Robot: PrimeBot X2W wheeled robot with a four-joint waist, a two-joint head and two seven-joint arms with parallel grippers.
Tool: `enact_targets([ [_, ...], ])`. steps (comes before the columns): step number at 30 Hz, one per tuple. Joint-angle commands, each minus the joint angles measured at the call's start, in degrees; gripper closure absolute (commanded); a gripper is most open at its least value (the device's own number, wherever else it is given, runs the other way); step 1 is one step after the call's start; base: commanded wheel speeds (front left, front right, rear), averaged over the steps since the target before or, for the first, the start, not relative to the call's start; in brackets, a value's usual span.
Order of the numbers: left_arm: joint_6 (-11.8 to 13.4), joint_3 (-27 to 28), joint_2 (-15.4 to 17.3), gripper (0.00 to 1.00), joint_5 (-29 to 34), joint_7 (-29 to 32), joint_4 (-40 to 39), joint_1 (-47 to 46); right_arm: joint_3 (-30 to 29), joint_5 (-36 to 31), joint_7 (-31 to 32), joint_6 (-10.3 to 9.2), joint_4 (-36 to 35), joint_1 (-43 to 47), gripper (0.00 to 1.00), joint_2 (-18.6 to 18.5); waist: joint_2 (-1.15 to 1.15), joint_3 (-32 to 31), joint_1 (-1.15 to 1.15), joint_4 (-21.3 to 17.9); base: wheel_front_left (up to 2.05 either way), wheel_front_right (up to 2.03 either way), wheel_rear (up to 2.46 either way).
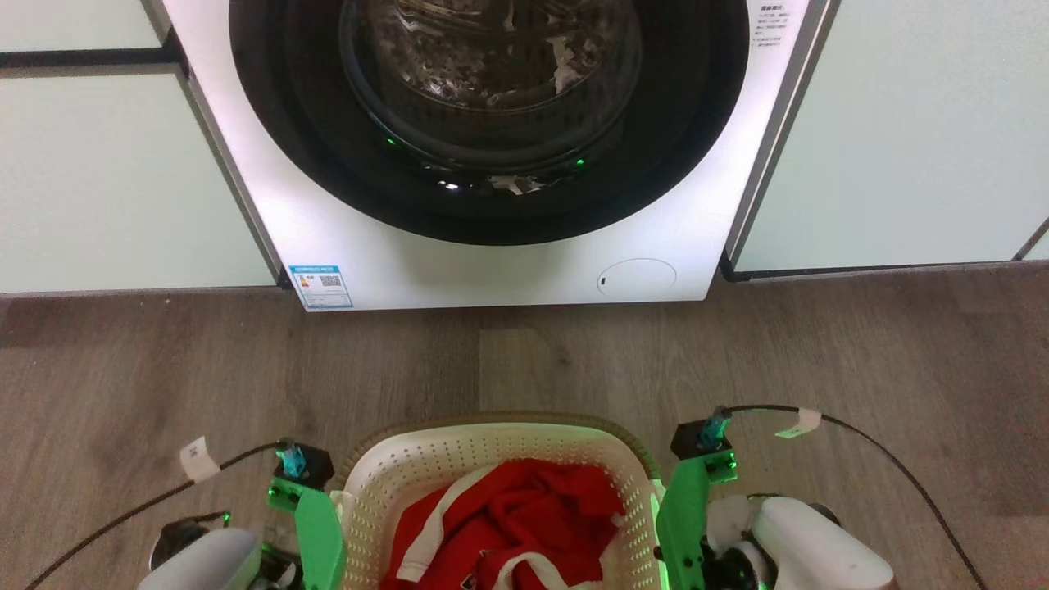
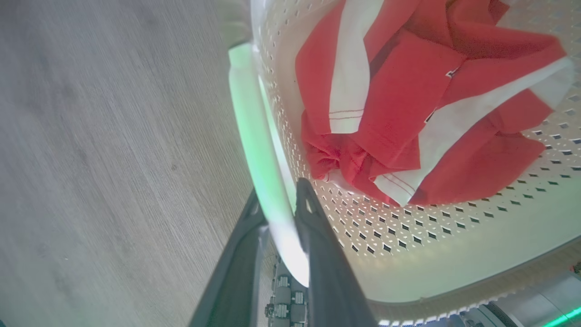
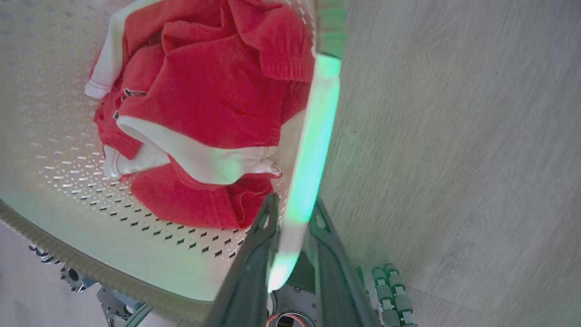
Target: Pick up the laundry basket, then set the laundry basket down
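Note:
The laundry basket (image 1: 426, 467) is cream-white and perforated, with a brown rim band, and sits at the bottom centre of the head view between my two arms. A crumpled red and white garment (image 1: 524, 508) lies inside it. My left gripper (image 2: 279, 195) is shut on the basket's left side handle (image 2: 256, 136), one finger inside the wall (image 2: 408, 236) and one outside. My right gripper (image 3: 295, 204) is shut on the right side handle (image 3: 313, 136) in the same way. I cannot tell whether the basket's bottom touches the floor.
A white front-loading washing machine (image 1: 492, 262) stands straight ahead, with its dark round door shut (image 1: 492, 82). Pale cabinet fronts (image 1: 115, 180) flank it. Wood-look floor (image 1: 574, 352) lies between machine and basket. Black cables (image 1: 885, 459) loop off both wrists.

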Motion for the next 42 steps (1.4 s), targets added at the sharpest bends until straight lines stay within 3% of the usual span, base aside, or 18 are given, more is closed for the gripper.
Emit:
enact_targets([
  [1, -0.5, 0.5, 1.4, 1.0, 0.2, 0.2, -1.7, -2.4, 0.7, -1.2, 0.0, 0.44, -3.5, -1.7, 1.0, 0.7, 0.0, 0.0, 0.0, -0.1, 0.0, 0.0, 0.0],
  [42, 0.8, -0.3, 2.3, 1.0, -0.9, 1.3, -4.0, -2.4, -3.4, -5.3, 4.3, 0.44, -9.0, 1.7, 1.0, 0.5, 0.0, 0.2, 0.0, -0.2, 0.0, 0.0, 0.0],
])
